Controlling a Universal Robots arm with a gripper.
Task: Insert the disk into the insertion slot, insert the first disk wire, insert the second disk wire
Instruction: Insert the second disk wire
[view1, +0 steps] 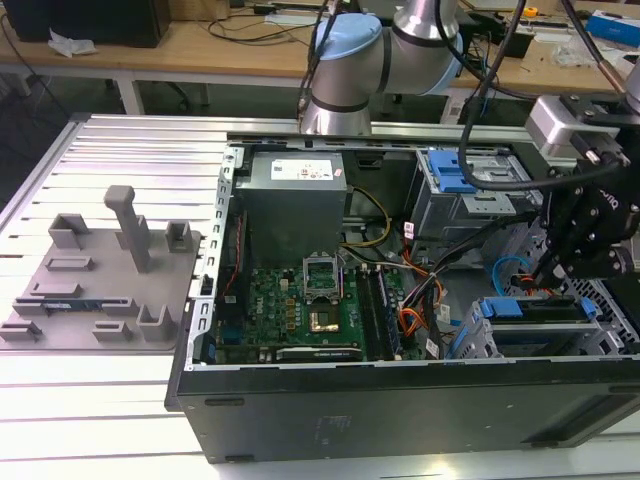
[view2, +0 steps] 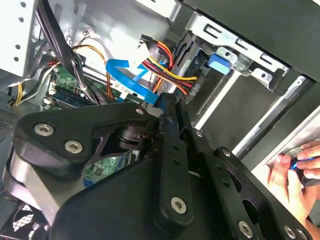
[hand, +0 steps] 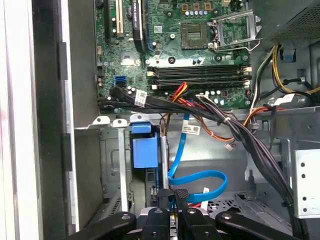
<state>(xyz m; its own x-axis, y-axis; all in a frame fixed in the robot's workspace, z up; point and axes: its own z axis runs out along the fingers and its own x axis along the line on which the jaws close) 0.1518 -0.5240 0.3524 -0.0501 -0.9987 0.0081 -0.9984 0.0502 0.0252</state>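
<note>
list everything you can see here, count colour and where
table: 1, silver, slatted, under everything
computer case: 1, black, open, on the table
fixture plate: 1, grey, at the exterior view's left
power supply: 1, grey, inside the case
motherboard: 1, green, case floor
tall cage: 1, grey with a blue latch
disk: 1, blue carrier, in the low grey insertion slot
blue wire: 1, looped above the cage
hands: 2, person's, beside the case
arm: 1, silver and blue
gripper: 1, black, fingers closed on the blue wire's end
</note>
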